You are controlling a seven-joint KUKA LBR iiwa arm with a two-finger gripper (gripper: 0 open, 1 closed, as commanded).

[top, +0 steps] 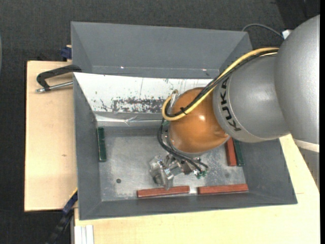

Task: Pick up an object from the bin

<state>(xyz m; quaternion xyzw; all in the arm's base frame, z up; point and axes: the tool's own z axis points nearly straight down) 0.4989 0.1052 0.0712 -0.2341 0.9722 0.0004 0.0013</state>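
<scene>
Scuffed grey metal bin (122, 159); jaws near flat red-brown bar (162, 191); spread or pinched, cannot tell.

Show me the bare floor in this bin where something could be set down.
The left half is bare: between the green bar by the left wall and the hand, behind the front left brown bar. Crowded: the right side, under the arm, by the front right brown bar.
</scene>
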